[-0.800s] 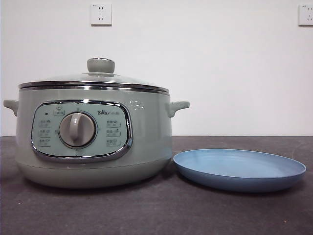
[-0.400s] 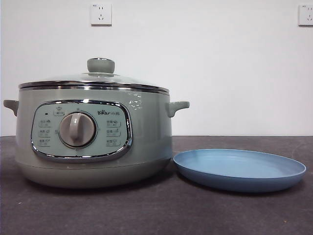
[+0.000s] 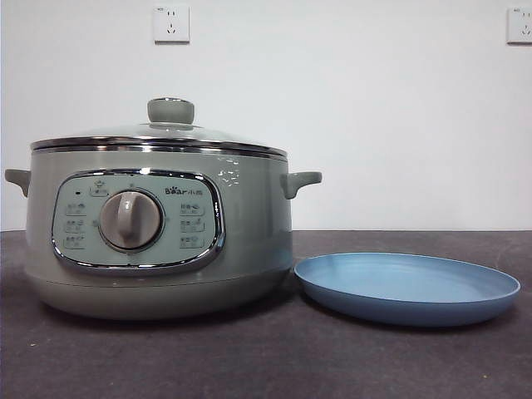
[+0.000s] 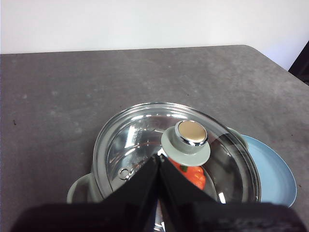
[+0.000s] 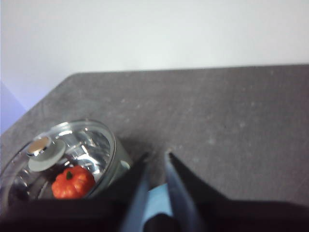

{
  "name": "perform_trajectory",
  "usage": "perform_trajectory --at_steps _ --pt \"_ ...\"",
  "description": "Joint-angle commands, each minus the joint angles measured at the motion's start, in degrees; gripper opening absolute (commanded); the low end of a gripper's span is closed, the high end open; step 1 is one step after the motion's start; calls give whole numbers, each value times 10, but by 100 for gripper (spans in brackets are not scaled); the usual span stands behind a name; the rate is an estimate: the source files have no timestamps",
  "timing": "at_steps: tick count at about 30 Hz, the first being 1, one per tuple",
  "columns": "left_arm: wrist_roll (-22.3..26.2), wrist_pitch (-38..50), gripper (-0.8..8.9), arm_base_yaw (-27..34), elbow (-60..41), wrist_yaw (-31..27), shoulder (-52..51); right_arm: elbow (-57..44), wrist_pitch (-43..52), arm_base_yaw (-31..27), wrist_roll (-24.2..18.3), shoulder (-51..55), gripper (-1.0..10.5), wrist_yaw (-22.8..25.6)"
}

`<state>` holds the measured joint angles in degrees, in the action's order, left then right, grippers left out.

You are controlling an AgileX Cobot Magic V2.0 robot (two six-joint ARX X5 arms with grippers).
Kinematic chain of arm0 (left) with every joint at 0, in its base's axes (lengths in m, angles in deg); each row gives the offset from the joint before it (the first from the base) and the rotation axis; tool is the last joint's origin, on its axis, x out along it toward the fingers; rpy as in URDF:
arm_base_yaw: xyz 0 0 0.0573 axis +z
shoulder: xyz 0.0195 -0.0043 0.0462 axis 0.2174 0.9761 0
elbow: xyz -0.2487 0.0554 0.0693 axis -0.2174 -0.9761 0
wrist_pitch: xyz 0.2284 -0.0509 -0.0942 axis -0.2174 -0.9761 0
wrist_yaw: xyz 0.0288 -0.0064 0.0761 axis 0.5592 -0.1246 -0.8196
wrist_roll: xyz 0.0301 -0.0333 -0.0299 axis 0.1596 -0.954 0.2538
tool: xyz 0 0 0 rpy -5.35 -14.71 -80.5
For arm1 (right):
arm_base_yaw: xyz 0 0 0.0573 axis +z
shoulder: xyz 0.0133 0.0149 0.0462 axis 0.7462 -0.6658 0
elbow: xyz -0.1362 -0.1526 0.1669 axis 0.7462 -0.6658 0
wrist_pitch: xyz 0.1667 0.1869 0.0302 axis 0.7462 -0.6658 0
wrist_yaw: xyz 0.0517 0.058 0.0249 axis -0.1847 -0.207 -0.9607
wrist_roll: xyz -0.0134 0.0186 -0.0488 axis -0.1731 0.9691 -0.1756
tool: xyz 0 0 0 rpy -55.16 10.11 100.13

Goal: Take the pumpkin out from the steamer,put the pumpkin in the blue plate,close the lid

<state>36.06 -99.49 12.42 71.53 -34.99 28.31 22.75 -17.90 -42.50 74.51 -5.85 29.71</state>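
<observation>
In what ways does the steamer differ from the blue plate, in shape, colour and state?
The steamer is tall, deep and pale sage-green; the blue plate is low, shallow and light blue. The steamer is closed by the lid and holds the pumpkin, seen through the glass; the blue plate is open and holds nothing. The steamer has side handles and a dial; the blue plate is plain. Both are round and stand side by side on the dark table.

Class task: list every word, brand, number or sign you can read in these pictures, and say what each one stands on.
"Bear": brand logo, followed by small characters too small to read, on the control panel of the large sage-green electric steamer pot.
Button icons and labels either side of the grey dial: too small to read.
Light-blue round plate, glass lid with green knob: no text visible.
</observation>
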Motion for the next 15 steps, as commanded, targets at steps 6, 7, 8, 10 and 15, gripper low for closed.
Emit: perform_trajectory --at_steps 6,7,8,10,15 --pt "-21 13 439 0 3 2 10 2 -2 0 3 -22 474 0" --pt "-25 14 439 -2 4 2 12 2 -2 0 3 -23 474 0" --pt "-32 19 439 -7 4 2 20 2 -3 0 4 -25 474 0" --pt "-36 25 439 -20 8 2 35 2 -4 0 5 -28 474 0" --pt "-33 26 439 -76 50 -3 108 2 -5 3 7 -36 474 0"
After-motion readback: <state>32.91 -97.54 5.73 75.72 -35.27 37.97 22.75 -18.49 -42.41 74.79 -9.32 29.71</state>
